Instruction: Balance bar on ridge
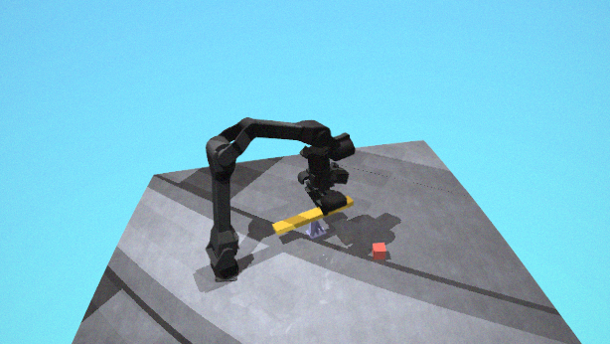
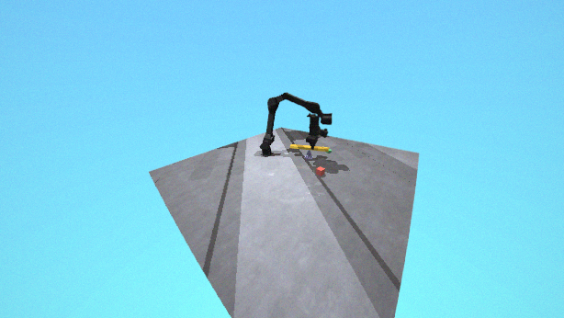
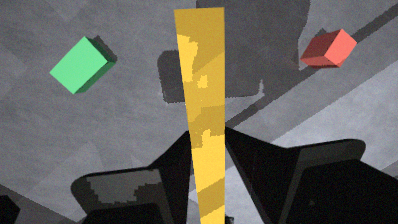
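The long yellow bar (image 1: 298, 220) (image 2: 300, 147) (image 3: 204, 100) is held off the table, looking close to level in the exterior view. My gripper (image 1: 325, 211) (image 2: 313, 147) (image 3: 206, 132) points down and is shut on the bar, with a finger on each side of it. The small purple ridge (image 1: 315, 230) (image 2: 309, 156) stands on the table under the bar, a little toward the arm's base from the fingers. The bar is just over the ridge's top; whether they touch is too small to tell. The ridge is hidden in the wrist view.
A red block (image 1: 379, 251) (image 2: 320, 171) (image 3: 327, 51) lies on the table to one side of the bar. A green block (image 2: 329, 151) (image 3: 80, 66) lies on the other side. The arm's base (image 1: 225, 265) (image 2: 265, 149) stands past the bar's near end.
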{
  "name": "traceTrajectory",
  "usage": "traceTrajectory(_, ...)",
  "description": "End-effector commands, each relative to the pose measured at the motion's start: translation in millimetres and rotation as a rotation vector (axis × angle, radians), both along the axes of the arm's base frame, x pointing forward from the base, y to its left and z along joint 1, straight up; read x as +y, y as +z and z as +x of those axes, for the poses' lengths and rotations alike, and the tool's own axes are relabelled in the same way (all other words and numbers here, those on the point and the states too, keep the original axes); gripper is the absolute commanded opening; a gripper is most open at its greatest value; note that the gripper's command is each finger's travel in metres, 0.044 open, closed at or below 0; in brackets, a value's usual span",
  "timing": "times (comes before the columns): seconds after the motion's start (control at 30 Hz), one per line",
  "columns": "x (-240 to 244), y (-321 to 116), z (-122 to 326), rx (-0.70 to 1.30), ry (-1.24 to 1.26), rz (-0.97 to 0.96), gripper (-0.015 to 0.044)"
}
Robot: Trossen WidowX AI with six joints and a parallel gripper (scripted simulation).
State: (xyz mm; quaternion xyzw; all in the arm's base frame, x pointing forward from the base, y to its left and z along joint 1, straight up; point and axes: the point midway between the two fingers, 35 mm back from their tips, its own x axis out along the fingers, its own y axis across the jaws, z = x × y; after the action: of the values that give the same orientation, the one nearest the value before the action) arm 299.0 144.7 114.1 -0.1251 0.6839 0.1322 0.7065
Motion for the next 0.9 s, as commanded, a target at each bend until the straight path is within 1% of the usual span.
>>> traceTrajectory(0.0, 0.0, 0.0, 0.0, 0.000, 0.000, 0.000, 0.0053)
traceTrajectory(0.13, 0.0, 0.0, 0.0, 0.000, 0.000, 0.000, 0.0157)
traceTrajectory(0.17, 0.0, 0.0, 0.0, 0.000, 0.000, 0.000, 0.0167)
traceTrajectory(0.87, 0.0, 0.0, 0.0, 0.000, 0.000, 0.000, 0.0169)
